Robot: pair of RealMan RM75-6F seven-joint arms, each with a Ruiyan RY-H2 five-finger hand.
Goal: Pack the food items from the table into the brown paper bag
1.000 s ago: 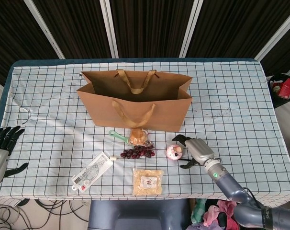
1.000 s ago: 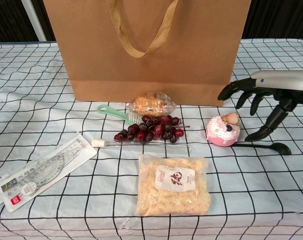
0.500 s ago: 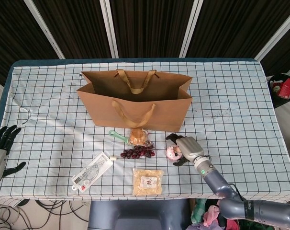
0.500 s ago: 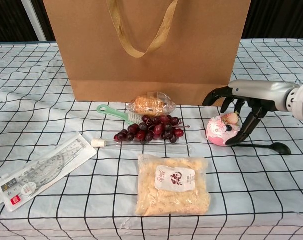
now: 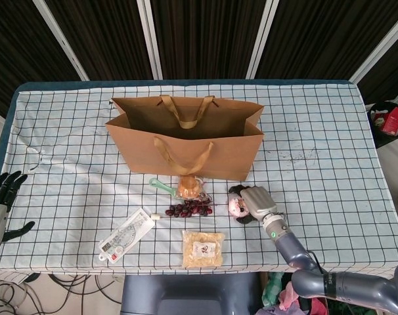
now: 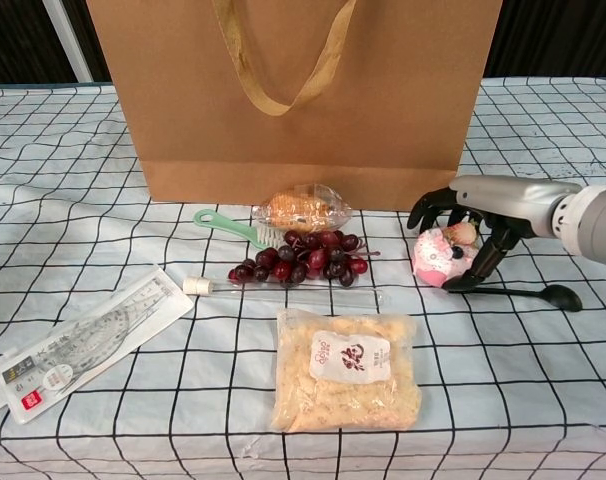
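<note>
Right now the right hand (image 6: pixel 470 232) is draped over the pink donut (image 6: pixel 441 259) at the near right of the brown paper bag (image 5: pixel 186 134), its dark fingers (image 6: pixel 486 262) curled down around the treat and touching it on the far and right sides. The donut sits on the checked cloth of the worktop (image 5: pixel 317 131); whether the hand grips it firmly or merely cups it cannot be told from either view, though the fingers are clearly wrapped about it rather than spread wide. A dark spoon (image 6: pixel 535 293) lies on the cloth just beside the donut, under the wrist.

The bag stands upright and open near the middle of the worktop, handles up. In front of it lie the remaining items: a wrapped bread roll (image 6: pixel 303 210) close to the bag's base, a bunch of red grapes (image 6: pixel 301 258) just in front of the roll, and a clear packet of pasta (image 6: pixel 348 368) nearer the front edge. A green brush (image 6: pixel 231 228) lies left of the roll, a thin clear tube (image 6: pixel 283 291) runs in front of the grapes, and a packaged ruler set (image 6: pixel 78 343) lies further left (none of these three is food).

The left hand (image 5: pixel 0 202) hangs off the worktop's left edge, fingers apart and holding nothing.
</note>
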